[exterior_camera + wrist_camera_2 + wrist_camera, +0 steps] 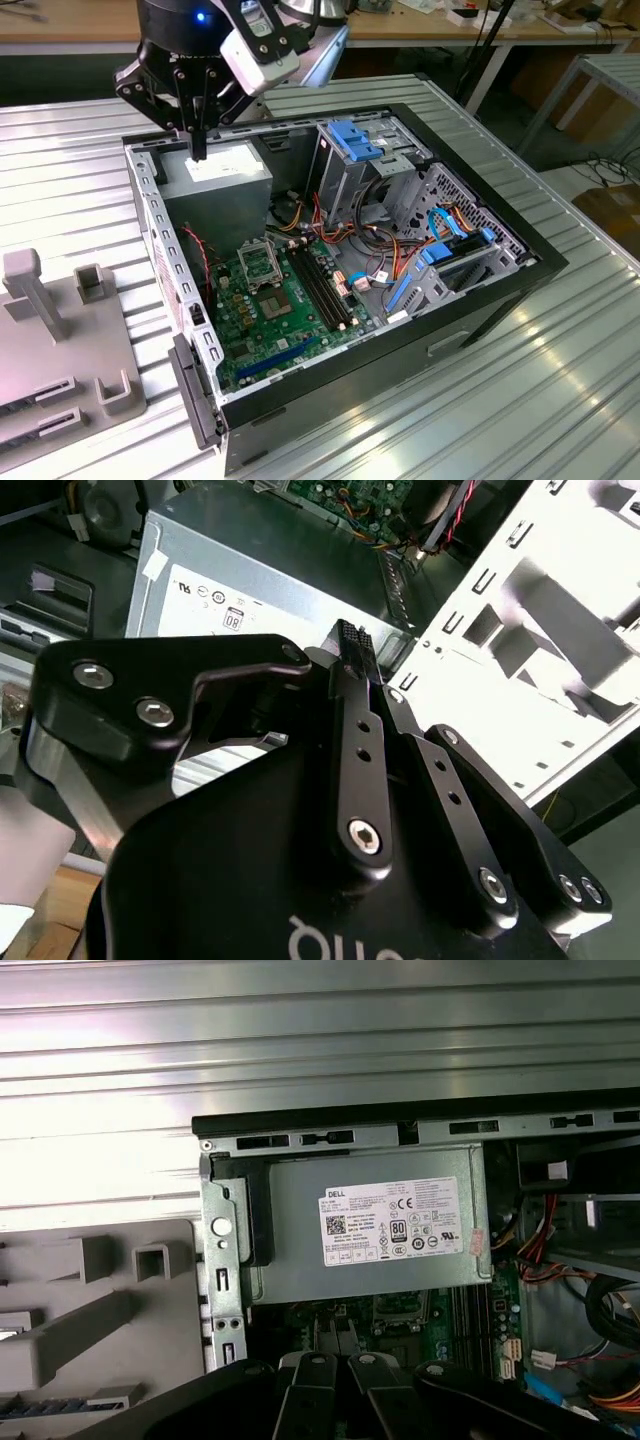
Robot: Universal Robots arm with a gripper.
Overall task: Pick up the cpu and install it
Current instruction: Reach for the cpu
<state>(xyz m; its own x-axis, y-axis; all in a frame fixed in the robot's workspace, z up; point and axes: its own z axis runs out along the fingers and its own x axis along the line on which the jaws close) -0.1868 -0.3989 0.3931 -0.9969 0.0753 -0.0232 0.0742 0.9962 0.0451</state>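
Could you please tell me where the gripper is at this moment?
In the exterior view the gripper hangs over the grey power supply, at the far corner of the open computer case on the exterior view's left.

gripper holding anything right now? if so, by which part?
No. The gripper hangs over the power supply with its fingers together; nothing sits between them.

Green motherboard (262, 318); grey power supply (300, 1250), white label (392, 1220); blue drive latches (355, 140); black case rim (400, 1117).
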